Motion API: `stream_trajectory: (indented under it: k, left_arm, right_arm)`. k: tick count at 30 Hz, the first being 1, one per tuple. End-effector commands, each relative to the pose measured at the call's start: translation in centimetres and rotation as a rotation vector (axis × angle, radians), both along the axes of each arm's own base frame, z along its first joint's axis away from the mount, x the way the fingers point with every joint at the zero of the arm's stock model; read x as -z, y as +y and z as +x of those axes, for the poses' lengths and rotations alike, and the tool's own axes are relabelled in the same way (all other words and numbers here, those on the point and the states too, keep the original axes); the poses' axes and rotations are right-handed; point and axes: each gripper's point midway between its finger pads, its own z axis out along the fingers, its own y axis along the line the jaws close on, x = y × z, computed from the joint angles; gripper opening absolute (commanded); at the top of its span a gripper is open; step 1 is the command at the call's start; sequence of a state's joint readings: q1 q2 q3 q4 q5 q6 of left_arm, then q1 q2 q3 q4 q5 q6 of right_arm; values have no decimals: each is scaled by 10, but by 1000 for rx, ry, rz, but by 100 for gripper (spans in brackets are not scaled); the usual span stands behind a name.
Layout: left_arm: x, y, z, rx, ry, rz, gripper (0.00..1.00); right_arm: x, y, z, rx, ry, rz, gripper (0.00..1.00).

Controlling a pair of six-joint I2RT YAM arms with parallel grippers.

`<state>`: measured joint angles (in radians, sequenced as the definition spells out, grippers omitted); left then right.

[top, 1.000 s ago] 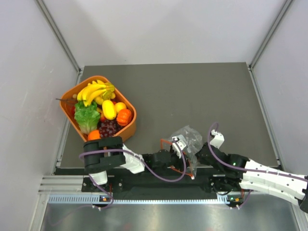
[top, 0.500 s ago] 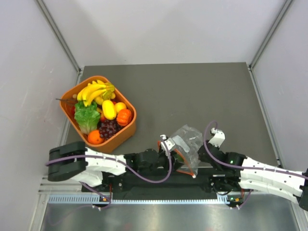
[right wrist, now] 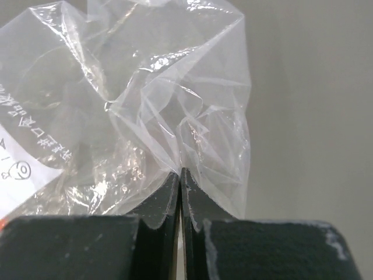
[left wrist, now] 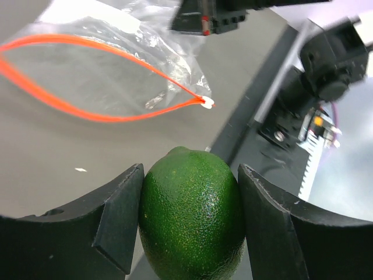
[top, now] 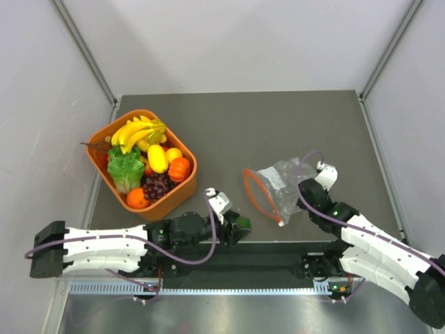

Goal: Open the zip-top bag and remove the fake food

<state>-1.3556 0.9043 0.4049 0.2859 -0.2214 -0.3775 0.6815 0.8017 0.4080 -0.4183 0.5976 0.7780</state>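
Dark grey table (top: 278, 125): left gripper (left wrist: 189, 170) jaws clamp small dark green plastic fruit (left wrist: 192, 227) just outside the gaping crinkly clear zip-top bag (top: 278, 182), whose tail right gripper (right wrist: 180, 175) jaws pinch; removal step, next set fruit down.

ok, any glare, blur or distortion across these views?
Top external: even light, sharp, soft shadows, white glare patches on the zip-top bag. Left wrist: wide-angle stretch toward the edges, green fruit sharp with a small highlight, the right arm behind it soft. Right wrist: the bag's crinkles glint brightly, and the right gripper at the bottom is dark with little detail.
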Motion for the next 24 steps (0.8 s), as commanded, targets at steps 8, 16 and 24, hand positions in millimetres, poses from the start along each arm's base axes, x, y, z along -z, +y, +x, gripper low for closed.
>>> stream_trajectory:
  k: [8,16,24]
  left_arm:
    - [-65,43,107,-277,-4,61,0]
    - [-157,121,166,-638,-92,-9,0]
    - [-156,245,154,-1098,-121,163,0]
  right_arm:
    - [-26,-14,50,-46,-38,12,15]
    - [-21,-10,52,-96,-42,33,94]
    - [-24,-3,53,-148,-56,51,96]
